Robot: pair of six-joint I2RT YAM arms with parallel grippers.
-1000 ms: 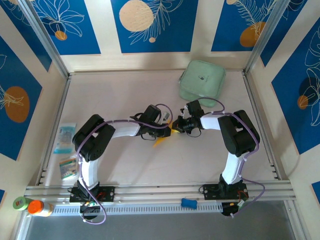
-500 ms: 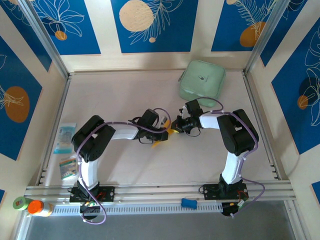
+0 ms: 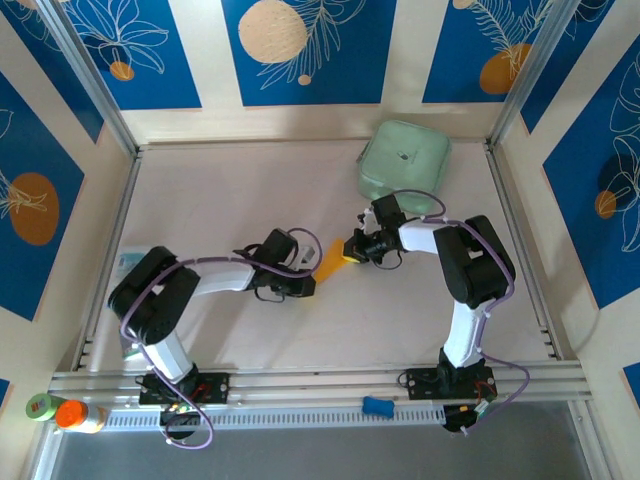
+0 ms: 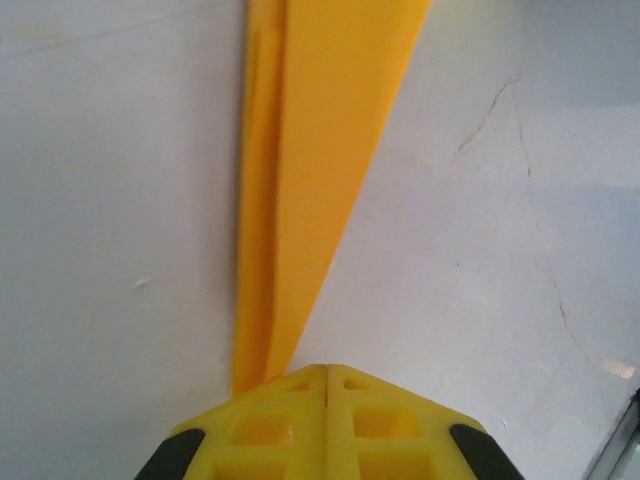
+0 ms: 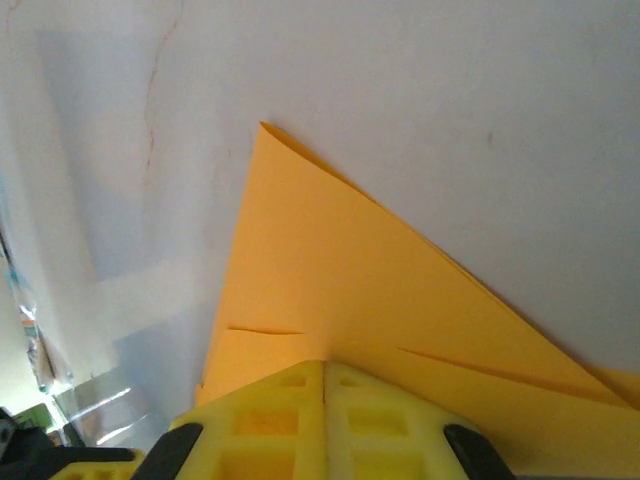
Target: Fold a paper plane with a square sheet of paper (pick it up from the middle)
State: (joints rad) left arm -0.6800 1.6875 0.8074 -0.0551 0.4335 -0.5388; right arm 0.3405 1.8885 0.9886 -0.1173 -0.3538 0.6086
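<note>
Paper plane lies near the middle of the tabletop on my overhead feed: a slim orange-yellow strip, set on a slant between the two arms. Its lower end is at the left jaws and its upper end at the right jaws, and both sets are shut without gripping it. The mint-green case sits well apart from it, toward the far right corner. On my left wrist feed the paper plane reads as a long narrow wedge, widest at the top of the picture and tapering toward the camera. A second layer shows as a thin band down its left edge, with a sharp crease between the two. The narrow end runs in at the tip of the yellow fingers, which are pressed together with only a hairline seam between them; the paper meets them slightly left of that seam. On my right wrist feed the paper plane looks broader, a flat triangle over the pale tabletop. One sharp corner points up and left, and a long straight edge runs down to the right. Two short creases show close to the yellow fingers. Those jaws are together too, pressing down on the paper's wide end.
</note>
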